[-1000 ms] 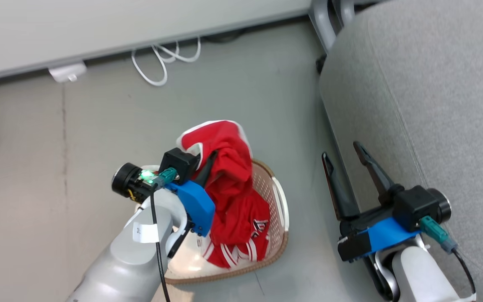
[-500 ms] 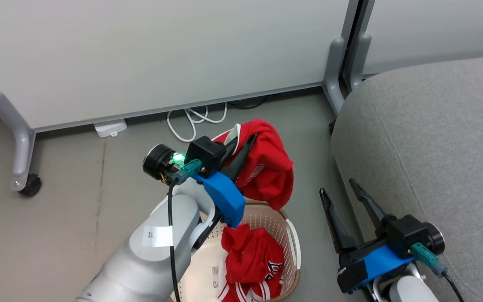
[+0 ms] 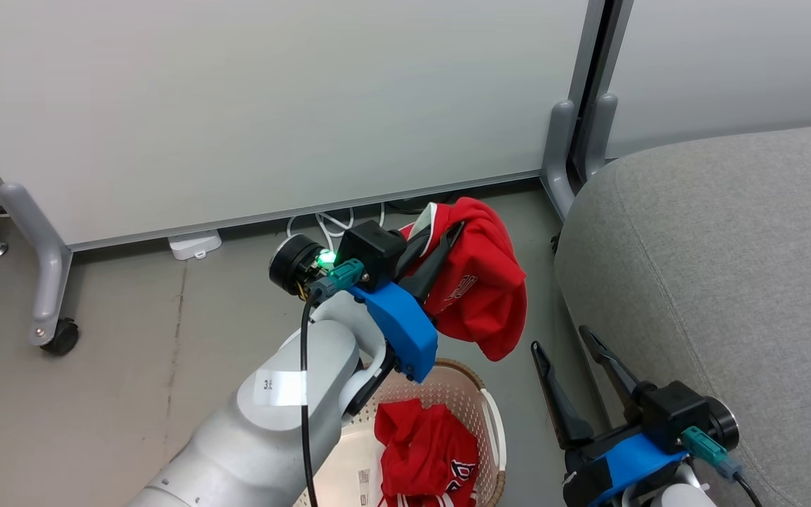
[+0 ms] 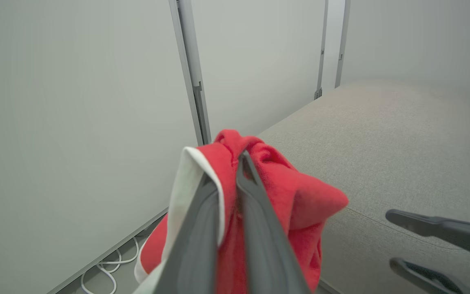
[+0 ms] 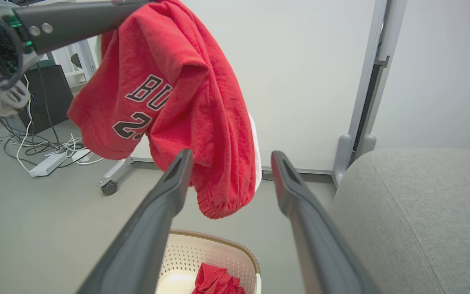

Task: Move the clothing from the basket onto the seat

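Observation:
My left gripper [image 3: 448,239] is shut on a bright red garment [image 3: 483,296] with white trim and dark lettering. The garment hangs in the air above and beyond the basket [image 3: 479,394], close to the seat's [image 3: 729,267] near corner. The left wrist view has the fingers [image 4: 226,167] pinching the red fabric [image 4: 300,204], with the grey seat [image 4: 382,134] beyond. A second red garment [image 3: 426,451] lies crumpled inside the cream basket. My right gripper [image 3: 560,338] stands open and empty between basket and seat. Its wrist view frames the hanging garment [image 5: 178,81] over the basket [image 5: 227,241].
A white partition panel [image 3: 272,105] stands behind on grey legs with a caster [image 3: 60,338]. White cables [image 3: 328,222] and a power strip [image 3: 194,244] lie on the floor at its foot. A grey post [image 3: 560,155] rises by the seat's corner.
The head camera has tilted up. My left gripper has lifted the red garment clear of the basket and carried it toward the seat. The right gripper has stayed open.

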You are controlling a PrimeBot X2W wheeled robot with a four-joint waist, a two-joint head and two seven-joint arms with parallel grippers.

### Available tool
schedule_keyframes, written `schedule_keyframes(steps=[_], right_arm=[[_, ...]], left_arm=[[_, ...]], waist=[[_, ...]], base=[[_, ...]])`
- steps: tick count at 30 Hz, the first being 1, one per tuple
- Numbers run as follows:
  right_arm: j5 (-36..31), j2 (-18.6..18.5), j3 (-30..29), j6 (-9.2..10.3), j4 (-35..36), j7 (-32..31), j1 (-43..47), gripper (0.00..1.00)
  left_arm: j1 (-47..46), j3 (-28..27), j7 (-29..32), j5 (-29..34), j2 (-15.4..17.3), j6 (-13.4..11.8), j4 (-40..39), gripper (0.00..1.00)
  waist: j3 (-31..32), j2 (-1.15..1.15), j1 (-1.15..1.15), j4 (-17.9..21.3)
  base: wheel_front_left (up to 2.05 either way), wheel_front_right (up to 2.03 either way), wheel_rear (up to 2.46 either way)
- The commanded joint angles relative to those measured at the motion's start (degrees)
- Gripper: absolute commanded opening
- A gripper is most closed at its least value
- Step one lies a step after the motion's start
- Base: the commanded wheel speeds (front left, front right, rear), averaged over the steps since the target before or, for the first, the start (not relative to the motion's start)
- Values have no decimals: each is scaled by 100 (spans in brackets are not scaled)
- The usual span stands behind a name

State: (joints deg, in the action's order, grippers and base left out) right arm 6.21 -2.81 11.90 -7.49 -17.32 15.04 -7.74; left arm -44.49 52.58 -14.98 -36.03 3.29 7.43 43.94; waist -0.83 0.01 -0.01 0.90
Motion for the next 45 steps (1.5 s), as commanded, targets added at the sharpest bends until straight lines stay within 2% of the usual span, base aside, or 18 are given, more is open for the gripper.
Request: schedule_keyframes(steps=[1, 16, 27, 41, 42, 43, 44, 45], right_arm=[[43, -14, 11, -1, -26, 22, 85, 100], [70, -14, 333, -1, -404, -242, -456, 100], [-46, -14, 506, -1, -1217, -600, -1475, 100], [401, -14, 1336, -1, -2471, -622, -2411, 100], [457, -14, 1382, -1, -2543, -594, -2453, 77], [513, -14, 1422, -1, -2602, -559, -2492, 35], [563, -14, 1457, -1, -2658, -526, -2520, 11], [594, -14, 1484, -1, -2699, -476, -2545, 0]], left_arm=[[-79, 30, -20, -40, 6, 6, 17, 0], [-144, 321, -26, -320, -17, 6, 50, 0], [-153, 455, -29, -371, -29, 6, -57, 0], [-235, 566, -30, -412, -37, 6, -108, 0], [-239, 573, -30, -415, -38, 6, -112, 0], [-241, 582, -30, -418, -39, 6, -113, 0], [-243, 584, -30, -423, -39, 6, -114, 0], [-245, 586, -30, -421, -38, 6, -110, 0]], waist=[[10, -1, 1, 10], [-32, -1, 1, -73], [-122, -1, 1, -227], [-223, -1, 1, -283], [-229, -1, 1, -284], [-233, -1, 1, -285], [-235, -1, 1, -284], [-236, -1, 1, -282]], base=[[0, 0, 0], [0, 0, 0], [0, 0, 0], [0, 0, 0], [0, 0, 0], [0, 0, 0], [0, 0, 0], [0, 0, 0]])
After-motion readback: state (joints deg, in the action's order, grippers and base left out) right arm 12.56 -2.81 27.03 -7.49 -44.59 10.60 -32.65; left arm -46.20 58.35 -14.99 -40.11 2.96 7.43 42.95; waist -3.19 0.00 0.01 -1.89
